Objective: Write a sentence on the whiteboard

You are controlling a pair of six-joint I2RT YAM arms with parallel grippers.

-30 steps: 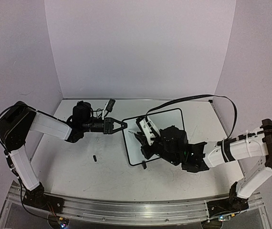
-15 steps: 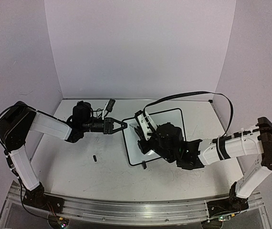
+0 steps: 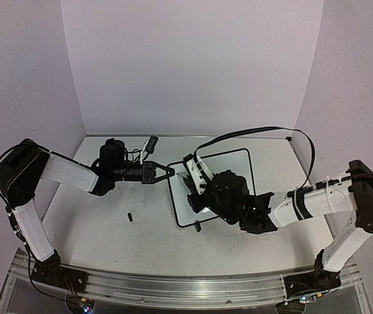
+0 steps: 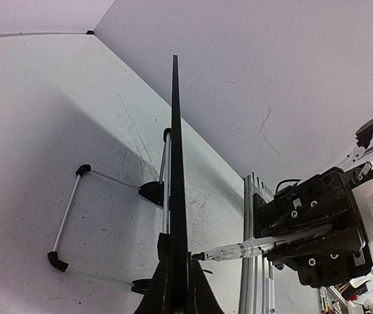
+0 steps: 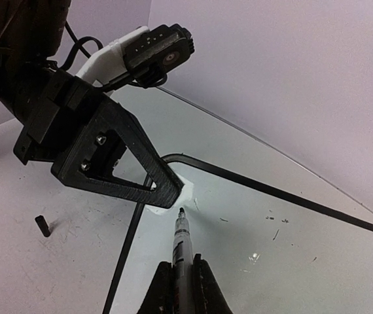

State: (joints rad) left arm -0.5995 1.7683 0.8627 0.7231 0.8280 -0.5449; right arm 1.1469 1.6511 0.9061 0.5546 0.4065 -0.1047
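The whiteboard (image 3: 229,163) lies right of centre, a white board in a thin black frame. My left gripper (image 3: 170,172) is shut on its upper-left corner; in the left wrist view the board's edge (image 4: 175,144) rises straight out of the shut gripper (image 4: 178,275). My right gripper (image 3: 196,190) is shut on a marker (image 5: 182,242). The marker's tip rests on the board face (image 5: 291,261) just beside the left gripper's fingers (image 5: 127,163). From the side, the marker (image 4: 258,248) meets the board just above my fingers. The sentence is out of view; the face shows only small dark specks.
A small black marker cap (image 3: 129,216) lies on the grey table left of the board, also seen in the right wrist view (image 5: 42,226). The board's wire stand (image 4: 65,222) sticks out behind it. White walls close the table's back and sides.
The right arm has carried the marker left and a little away, toward the board's upper-left corner. The left arm and board have stayed put.
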